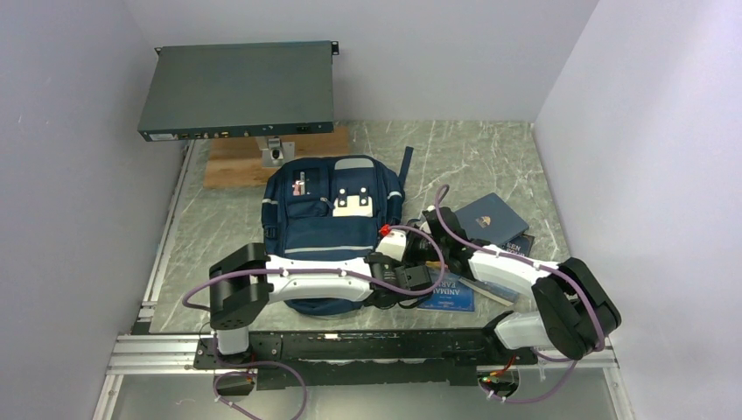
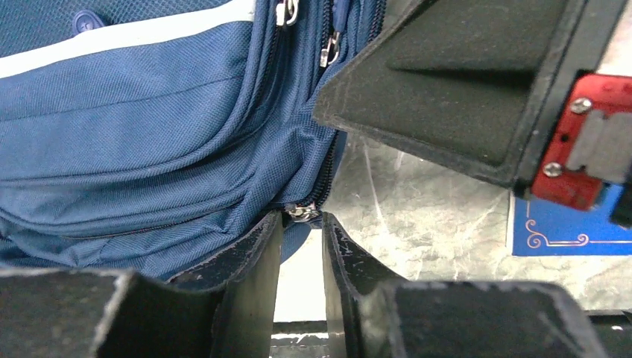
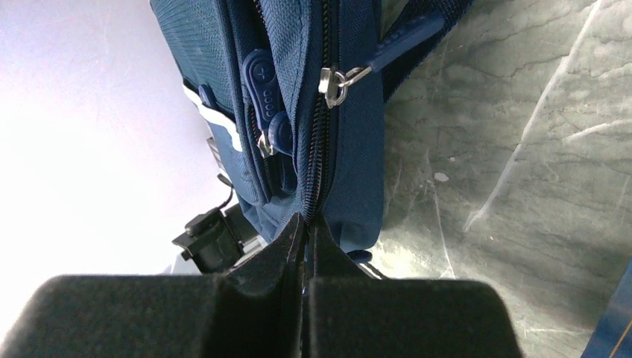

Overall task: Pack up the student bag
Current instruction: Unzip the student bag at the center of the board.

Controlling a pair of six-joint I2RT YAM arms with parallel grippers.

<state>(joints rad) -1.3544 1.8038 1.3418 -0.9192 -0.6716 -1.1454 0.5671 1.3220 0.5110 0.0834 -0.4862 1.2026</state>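
The navy-blue student bag (image 1: 331,223) lies flat mid-table, front pocket up. It fills the left of the left wrist view (image 2: 134,134) and the top of the right wrist view (image 3: 350,149). My left gripper (image 1: 398,269) is at the bag's lower right corner. Its tips (image 2: 302,216) are closed to a narrow gap on a metal zipper pull (image 2: 303,212). My right gripper (image 1: 391,241) is just above it on the bag's right side, shut (image 3: 305,218) on the fabric along the zipper seam. A second zipper pull (image 3: 335,82) sits further up that seam.
Blue books (image 1: 490,219) lie right of the bag, and another (image 1: 448,293) lies under the arms; its corner also shows in the left wrist view (image 2: 566,231). A dark rack unit (image 1: 238,90) on a stand over a wooden board (image 1: 229,162) sits at the back left.
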